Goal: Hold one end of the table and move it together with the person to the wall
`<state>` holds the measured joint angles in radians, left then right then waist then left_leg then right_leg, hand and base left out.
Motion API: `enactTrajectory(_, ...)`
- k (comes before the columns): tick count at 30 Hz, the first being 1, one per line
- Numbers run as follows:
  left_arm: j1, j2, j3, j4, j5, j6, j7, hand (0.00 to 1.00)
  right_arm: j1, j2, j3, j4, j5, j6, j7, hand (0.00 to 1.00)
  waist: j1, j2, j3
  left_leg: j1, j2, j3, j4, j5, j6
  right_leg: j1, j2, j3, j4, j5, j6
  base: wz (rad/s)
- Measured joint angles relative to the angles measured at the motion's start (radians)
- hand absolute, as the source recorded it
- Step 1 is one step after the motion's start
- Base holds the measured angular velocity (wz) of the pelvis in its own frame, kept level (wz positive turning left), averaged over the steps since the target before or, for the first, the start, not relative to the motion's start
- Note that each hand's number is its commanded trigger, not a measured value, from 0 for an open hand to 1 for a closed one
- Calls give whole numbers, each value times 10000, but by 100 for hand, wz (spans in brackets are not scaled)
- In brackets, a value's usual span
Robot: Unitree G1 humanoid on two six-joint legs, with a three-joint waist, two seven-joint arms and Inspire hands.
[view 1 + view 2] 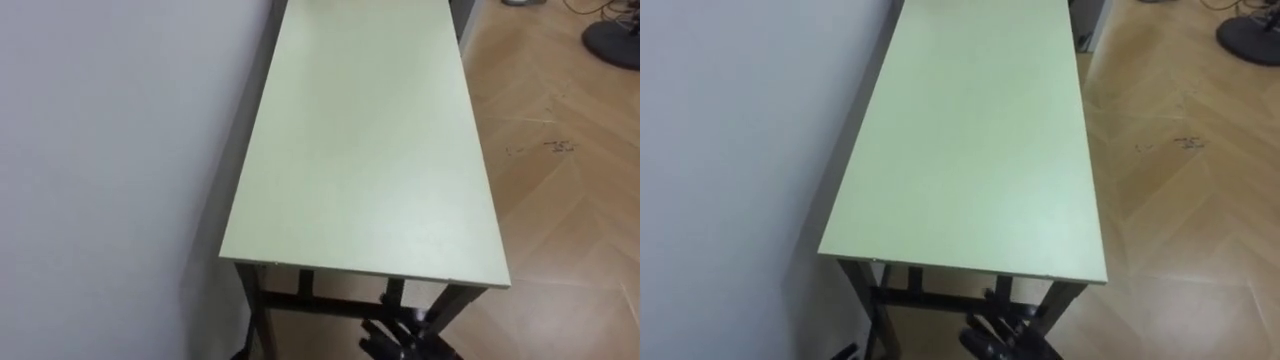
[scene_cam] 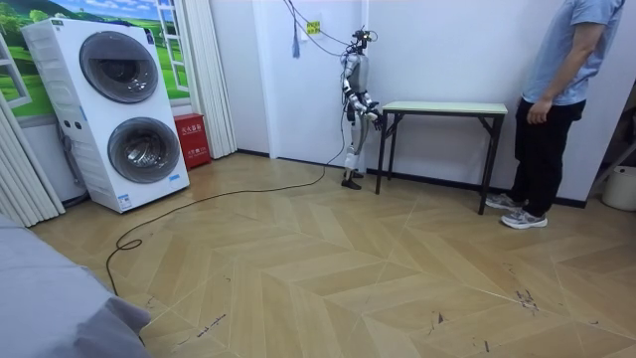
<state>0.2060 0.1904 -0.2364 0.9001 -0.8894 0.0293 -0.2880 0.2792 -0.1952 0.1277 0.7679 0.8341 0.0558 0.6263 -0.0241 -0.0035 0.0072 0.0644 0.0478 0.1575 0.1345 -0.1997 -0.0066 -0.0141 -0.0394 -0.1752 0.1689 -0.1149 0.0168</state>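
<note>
A long table [image 1: 370, 150] with a pale green top and dark legs stands lengthwise against the white wall [image 1: 100, 150]. I stand at its near short end. In the room view this table [image 2: 442, 107] has me at its left end. A person [image 2: 556, 99] stands at its far end, arms hanging, not touching it. My right hand [image 1: 395, 338] is low, just below the near edge by the table's frame, and its fingers look dark and unclear. The same right hand [image 1: 1002, 342] shows at the bottom of the right eye view.
Herringbone wood floor [image 1: 570, 200] lies open to my right. A dark round chair base [image 1: 612, 42] sits far right. In the room view a stacked washer and dryer [image 2: 114, 109], a red box [image 2: 191, 139], curtains and a white bucket [image 2: 621, 189] stand around.
</note>
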Motion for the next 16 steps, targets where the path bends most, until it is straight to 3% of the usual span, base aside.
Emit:
enactTrajectory(3,32,-8,60,173,217,-124,12,0,-76,20,-491,809,-363,-344,-348,0,-39,-46,-14,-8,21,1,-1,-16,-28,-33,44,49,-20,-1,-1,-3)
enactTrajectory(6,2,-185,567,515,718,-261,215,0,-183,38,-1004,1836,-1060,-562,-993,0,-29,-103,-27,24,58,5,2,-27,-49,6,75,50,-46,-17,-10,0)
enactTrajectory(13,-139,-688,1821,1193,2488,-349,921,0,-56,518,-1926,3226,-2172,-549,-3419,0,1,-222,6,344,114,106,-21,-63,-110,318,177,202,-200,-115,-92,-5)
enactTrajectory(16,-152,-816,1998,1366,2951,-364,1355,0,-144,674,-1916,3502,-2210,-548,-4129,0,17,-233,16,516,136,158,-54,-83,-143,417,222,316,-184,-143,-96,-5)
